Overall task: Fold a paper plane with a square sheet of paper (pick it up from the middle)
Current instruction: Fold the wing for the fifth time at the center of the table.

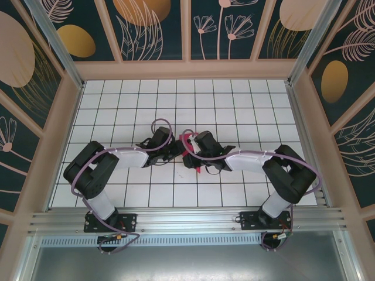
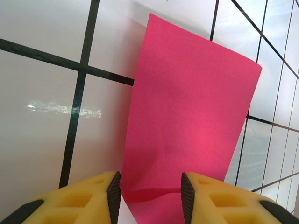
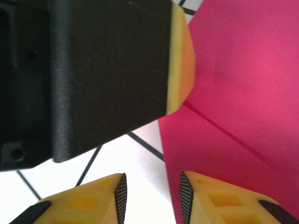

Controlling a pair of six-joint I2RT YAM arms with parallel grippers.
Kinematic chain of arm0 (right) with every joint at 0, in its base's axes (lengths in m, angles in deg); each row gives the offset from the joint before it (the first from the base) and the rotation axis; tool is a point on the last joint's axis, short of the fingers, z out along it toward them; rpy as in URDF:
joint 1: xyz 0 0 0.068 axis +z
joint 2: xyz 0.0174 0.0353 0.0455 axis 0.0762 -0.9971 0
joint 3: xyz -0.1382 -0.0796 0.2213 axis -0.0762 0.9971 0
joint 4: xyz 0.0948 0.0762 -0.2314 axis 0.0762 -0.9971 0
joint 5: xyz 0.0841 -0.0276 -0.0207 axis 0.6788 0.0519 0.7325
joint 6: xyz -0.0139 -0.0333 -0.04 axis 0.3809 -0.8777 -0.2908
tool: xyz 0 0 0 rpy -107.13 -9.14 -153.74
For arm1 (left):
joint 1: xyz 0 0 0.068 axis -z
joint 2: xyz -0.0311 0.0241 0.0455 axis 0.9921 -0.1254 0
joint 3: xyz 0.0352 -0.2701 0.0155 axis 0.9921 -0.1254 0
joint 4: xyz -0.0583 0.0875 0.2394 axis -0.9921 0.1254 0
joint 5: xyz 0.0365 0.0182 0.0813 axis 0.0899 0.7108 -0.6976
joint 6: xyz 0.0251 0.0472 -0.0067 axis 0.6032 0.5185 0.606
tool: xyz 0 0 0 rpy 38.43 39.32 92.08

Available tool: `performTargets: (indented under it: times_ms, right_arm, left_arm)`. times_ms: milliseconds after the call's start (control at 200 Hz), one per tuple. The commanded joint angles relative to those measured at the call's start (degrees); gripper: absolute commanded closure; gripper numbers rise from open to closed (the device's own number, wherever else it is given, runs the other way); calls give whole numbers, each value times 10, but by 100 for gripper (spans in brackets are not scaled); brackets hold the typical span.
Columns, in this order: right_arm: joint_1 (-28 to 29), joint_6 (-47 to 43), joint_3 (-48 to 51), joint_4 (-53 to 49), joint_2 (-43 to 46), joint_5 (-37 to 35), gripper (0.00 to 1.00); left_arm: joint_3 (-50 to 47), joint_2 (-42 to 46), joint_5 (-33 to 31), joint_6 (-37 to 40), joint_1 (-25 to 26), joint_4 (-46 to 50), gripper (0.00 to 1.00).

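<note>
The square sheet of paper (image 1: 187, 140) is magenta-red and sits bent and partly raised at the table's middle, between the two wrists. In the left wrist view the paper (image 2: 191, 116) runs away from my left gripper (image 2: 150, 193). Its jaws stand apart over the sheet's near end, where a soft curved crease shows. My right gripper (image 3: 153, 198) is open over white table, and the paper's (image 3: 243, 93) left edge lies by its right pad. A creased fold crosses the sheet there. One yellow-tipped finger (image 3: 181, 60) of the left gripper hangs close above. Both grippers (image 1: 174, 151) (image 1: 188, 157) nearly touch.
A white table with a black grid (image 1: 234, 111) lies inside tan walls (image 1: 187, 70) on three sides. The arm bases stand on an aluminium rail (image 1: 187, 219) at the near edge. Both forearms stretch inward across the near rows.
</note>
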Motion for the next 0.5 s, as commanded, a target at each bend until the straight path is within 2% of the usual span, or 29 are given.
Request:
performTargets:
  times_ms: [0, 40, 115, 240, 345, 495]
  right_arm:
    - [16, -28, -18, -42, 22, -92, 61]
    - [24, -38, -23, -50, 29, -116, 59]
    - [43, -64, -38, -71, 25, -156, 49]
    - [54, -71, -91, -131, -28, -192, 48]
    - [76, -75, -140, -178, -81, -248, 47]
    - [94, -75, -184, -215, -127, -277, 47]
  left_arm:
    - [3, 23, -15, 8, 1, 12, 58]
    - [2, 30, -26, 8, 1, 17, 58]
    - [-6, 48, -49, 4, 0, 24, 56]
    - [-40, 91, -78, -11, -17, 21, 50]
    - [-85, 126, -64, -30, -47, -15, 49]
    - [-118, 156, -60, -27, -76, -18, 49]
